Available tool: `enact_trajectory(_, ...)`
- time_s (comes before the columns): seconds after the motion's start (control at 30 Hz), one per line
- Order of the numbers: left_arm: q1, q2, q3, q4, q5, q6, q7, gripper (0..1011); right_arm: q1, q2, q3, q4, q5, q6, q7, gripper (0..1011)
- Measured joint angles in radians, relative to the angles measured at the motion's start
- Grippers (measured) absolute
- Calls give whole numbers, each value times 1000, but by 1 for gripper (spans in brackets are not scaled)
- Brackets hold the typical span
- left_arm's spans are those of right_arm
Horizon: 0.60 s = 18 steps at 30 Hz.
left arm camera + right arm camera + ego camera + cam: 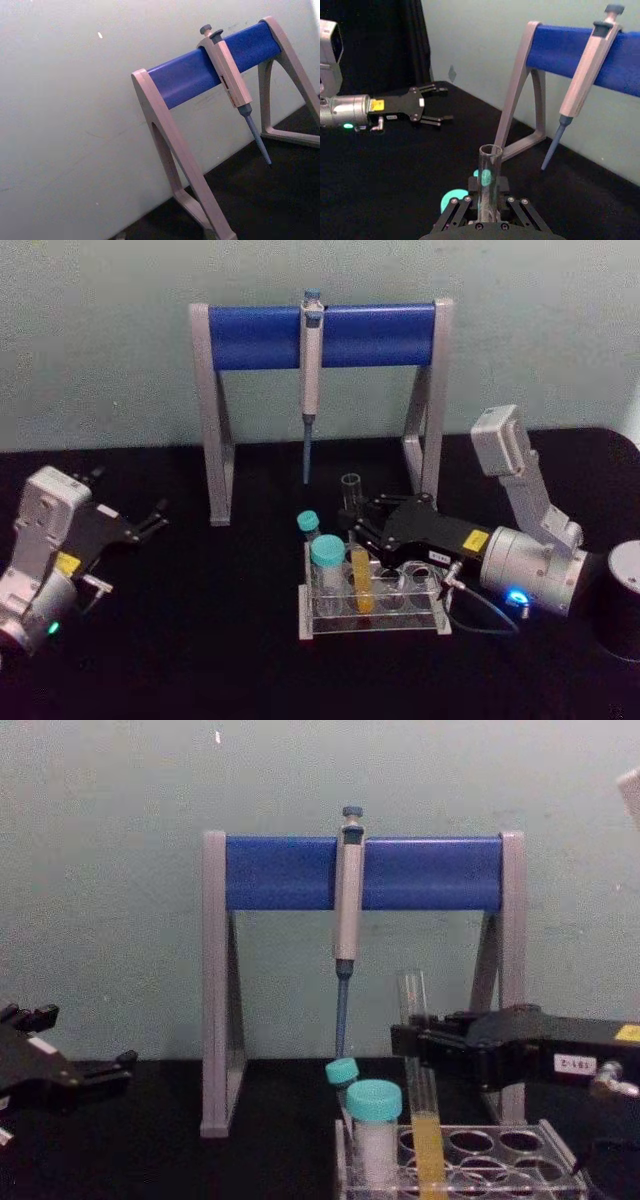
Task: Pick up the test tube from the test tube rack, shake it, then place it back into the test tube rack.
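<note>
Test tube [360,580] stood upright in the rack [420,626], lower centre of the head view. Its yellow-orange liquid was down at rack level and its open top was well above the top plate. Right gripper [356,528] was extended in from the right side of the frame, fingers clamped on the bare glass above the liquid. The tube's bottom was still seated in its hole. Just left of the tube was a wide teal-capped container [327,565], with a small teal-capped tube [308,524] just behind that. Behind the rack, upper centre, was a grey-and-blue stand [260,337] with a pipette [311,380] hanging off the bar, tip clear of the black table [200,640]. Left gripper [152,519] sat at mid-left of the frame, well apart from the rack, fingers spread, holding nothing.
</note>
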Motion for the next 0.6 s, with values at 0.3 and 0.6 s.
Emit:
enact_trajectory(0.3, 0, 0, 0, 0, 0, 0, 0, 1001, -50, 2, 22, -33, 3, -49, 0, 230)
enact_trajectory(0.6, 0, 0, 0, 0, 0, 0, 0, 1001, -96, 13, 44, -82, -9, -86, -16, 232)
